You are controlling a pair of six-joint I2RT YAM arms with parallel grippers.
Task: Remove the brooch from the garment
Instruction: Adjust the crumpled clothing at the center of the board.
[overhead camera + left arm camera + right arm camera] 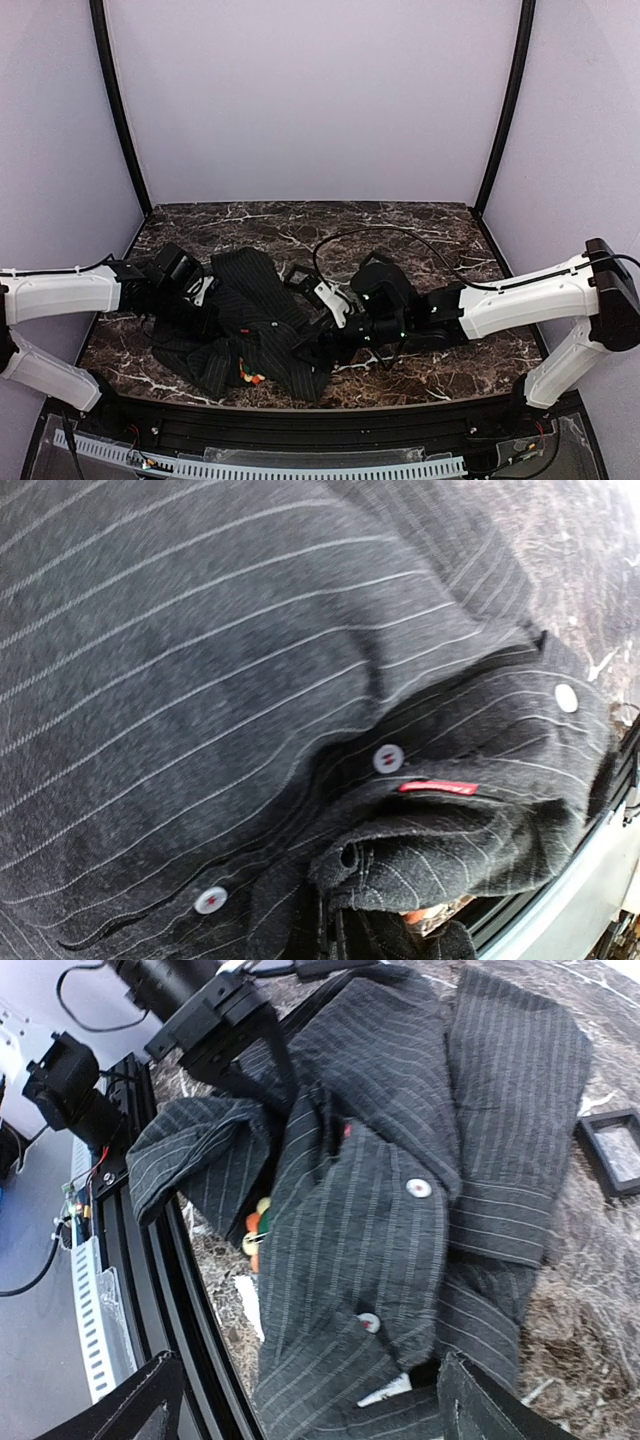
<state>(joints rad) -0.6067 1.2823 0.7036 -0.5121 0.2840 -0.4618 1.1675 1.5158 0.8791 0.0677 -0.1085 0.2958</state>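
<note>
The garment (255, 325) lies crumpled on the dark marble worktop (430, 225), and the brooch (250, 377) sits at its 6 o'clock edge, close to the black rail (300, 422) along the near side. In the right wrist view the brooch (256, 1232) shows as orange and cream petals tucked between two folds, half covered by the striped cloth.

The left claw (200, 293) is at the garment's 9 o'clock side. It is closed, with a bunched fold of the cloth drawn up to its tip. Its own camera is filled by pinstripes, three pale buttons (388, 758) and a small red tag (438, 787); its fingers are hidden there. An orange scrap at that view's 6 o'clock edge is too buried to identify.

The right claw (310, 1405) is spread wide over the garment's 3 o'clock side. It grips nothing, and only its two dark fingertips (135, 1410) show at the bottom of its view.

A small black square box (301, 277) rests at the garment's 1 o'clock, just beside the right claw, and is cut off at the frame edge in the right wrist view. The right arm's own black cable (400, 232) loops in the air above the arm.
</note>
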